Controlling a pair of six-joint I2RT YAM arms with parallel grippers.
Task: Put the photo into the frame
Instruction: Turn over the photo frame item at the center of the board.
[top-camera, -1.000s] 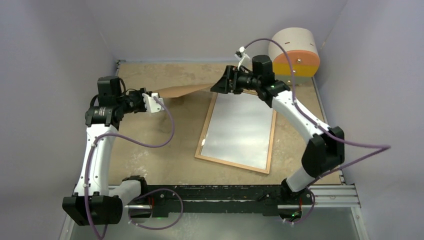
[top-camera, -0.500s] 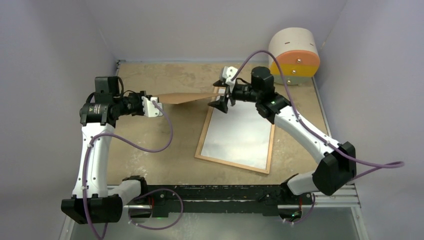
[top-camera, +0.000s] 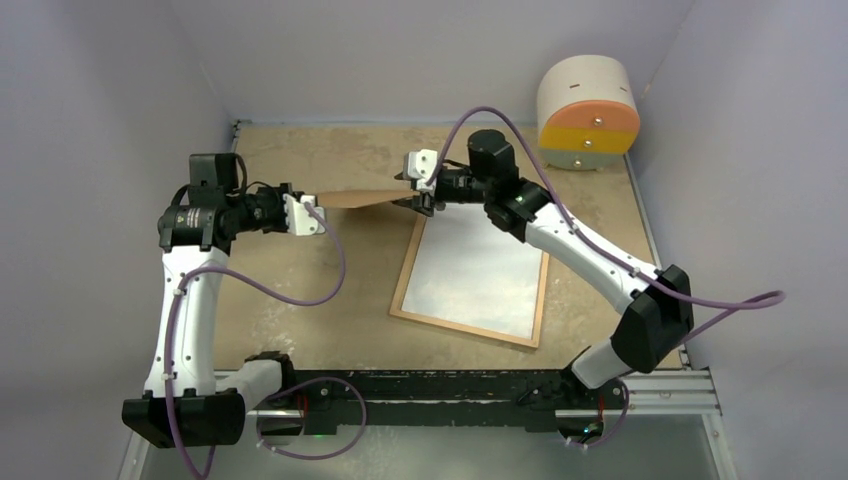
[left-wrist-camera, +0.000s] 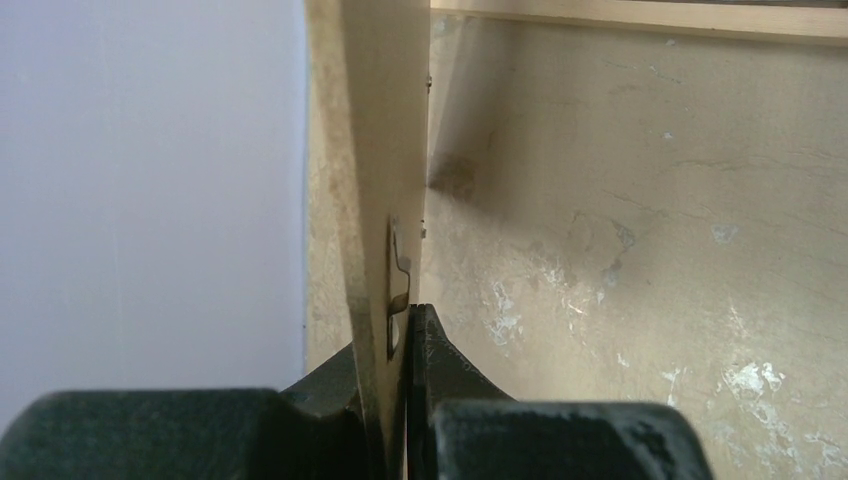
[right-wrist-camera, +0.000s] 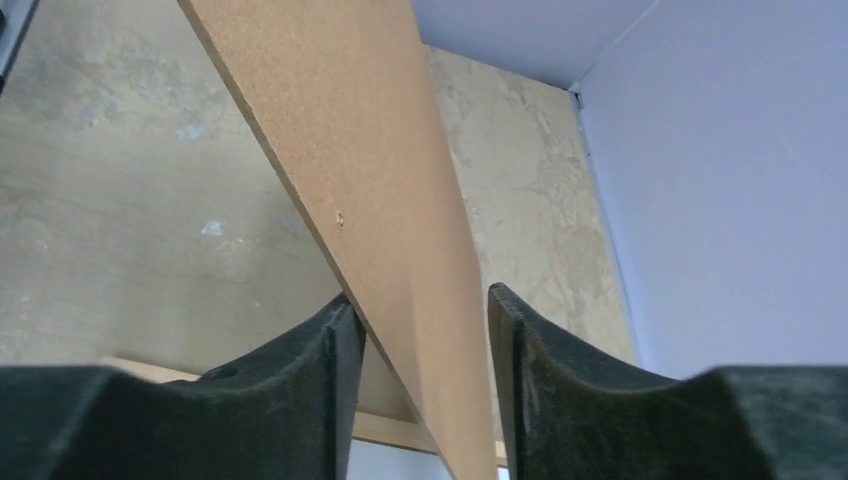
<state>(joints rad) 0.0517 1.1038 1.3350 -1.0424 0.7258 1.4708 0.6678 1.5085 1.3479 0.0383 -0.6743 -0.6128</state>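
Left gripper (left-wrist-camera: 398, 325) pinches backing panel (top-camera: 365, 197) at its left end; right gripper (right-wrist-camera: 425, 312) straddles the right end, jaws apart, one touching. Close squarely, keep panel level. Photo (top-camera: 475, 265), seemingly white back up, lies inside frame (top-camera: 465, 329), right of centre

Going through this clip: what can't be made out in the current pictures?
Top view: white surface inside the light wooden picture frame, print back or bare pane, too small and featureless.
Top view: the right gripper hides the end of the brown fibreboard backing panel nearest the frame.
Left wrist view: the left gripper covers its own clamp spot on the panel; the panel's far end is cut by the top edge.
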